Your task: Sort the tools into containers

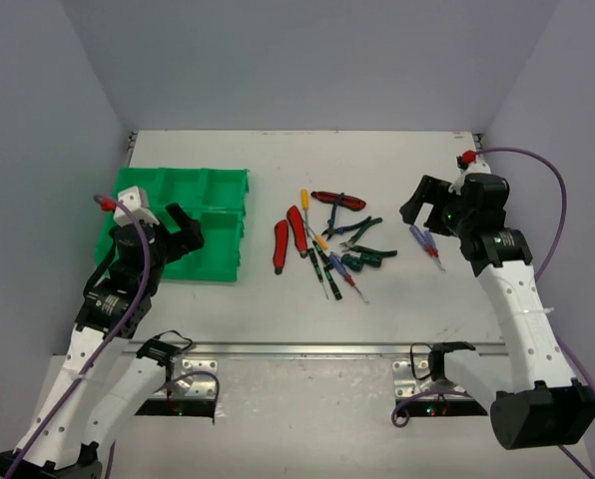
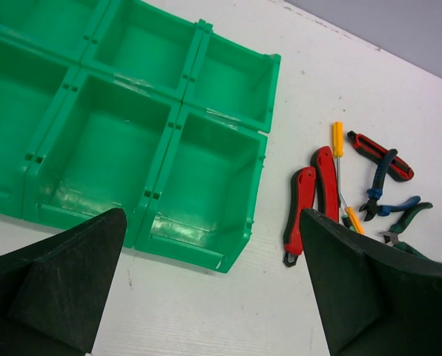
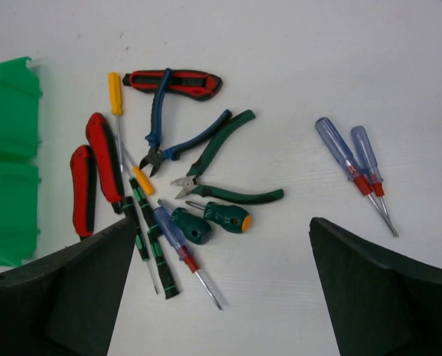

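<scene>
The green bin tray [image 1: 218,190] sits at the table's left, and its compartments [image 2: 102,141] look empty. A pile of tools [image 1: 327,239] lies at the centre: two red-handled tools [image 3: 95,174], blue-handled cutters [image 3: 165,126], green-handled pliers [image 3: 221,163], two stubby green screwdrivers [image 3: 206,221] and thin screwdrivers [image 3: 150,237]. Two blue-handled screwdrivers [image 3: 354,159] lie apart to the right. My left gripper [image 1: 186,235] hovers open and empty over the tray's near right corner [image 2: 213,297]. My right gripper [image 1: 420,203] hovers open and empty right of the pile [image 3: 221,289].
A red-and-black utility cutter [image 3: 176,81] and a yellow-handled screwdriver [image 3: 116,93] lie at the pile's far side. Grey walls close in the table on three sides. A metal rail [image 1: 317,349] runs along the near edge.
</scene>
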Robot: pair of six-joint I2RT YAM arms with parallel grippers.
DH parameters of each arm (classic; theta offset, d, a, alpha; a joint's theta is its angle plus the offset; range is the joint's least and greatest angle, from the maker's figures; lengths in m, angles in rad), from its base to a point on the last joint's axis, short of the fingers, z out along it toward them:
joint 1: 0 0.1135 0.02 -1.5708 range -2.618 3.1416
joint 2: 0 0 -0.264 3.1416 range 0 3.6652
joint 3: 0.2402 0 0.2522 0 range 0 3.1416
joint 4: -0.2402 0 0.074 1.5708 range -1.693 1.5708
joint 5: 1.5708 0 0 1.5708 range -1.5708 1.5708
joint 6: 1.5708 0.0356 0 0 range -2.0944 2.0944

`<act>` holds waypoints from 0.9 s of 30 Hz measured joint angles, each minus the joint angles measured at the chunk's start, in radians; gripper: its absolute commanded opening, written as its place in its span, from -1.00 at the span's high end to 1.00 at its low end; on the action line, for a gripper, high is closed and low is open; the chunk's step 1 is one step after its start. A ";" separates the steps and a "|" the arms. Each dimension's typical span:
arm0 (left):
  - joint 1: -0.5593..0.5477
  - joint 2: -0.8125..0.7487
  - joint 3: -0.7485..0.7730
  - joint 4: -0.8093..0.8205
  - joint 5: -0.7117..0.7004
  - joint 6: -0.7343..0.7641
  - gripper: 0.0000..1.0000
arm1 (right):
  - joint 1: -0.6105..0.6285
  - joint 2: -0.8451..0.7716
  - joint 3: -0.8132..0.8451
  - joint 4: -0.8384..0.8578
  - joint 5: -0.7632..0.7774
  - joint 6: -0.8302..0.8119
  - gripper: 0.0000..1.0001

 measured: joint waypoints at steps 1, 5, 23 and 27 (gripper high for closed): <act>0.000 0.005 0.000 0.000 0.003 0.000 -1.00 | 0.000 0.001 -0.002 0.011 0.005 0.003 -0.98; 0.000 0.033 0.000 0.000 0.021 0.001 -1.00 | 0.000 0.001 -0.043 0.108 0.003 0.002 -0.98; 0.000 0.066 -0.019 0.029 0.099 0.014 -1.00 | 0.171 1.015 0.748 0.021 -0.055 -0.574 -0.91; 0.000 0.092 -0.019 0.031 0.103 0.016 -1.00 | 0.279 1.175 0.779 -0.049 -0.007 -0.731 -0.83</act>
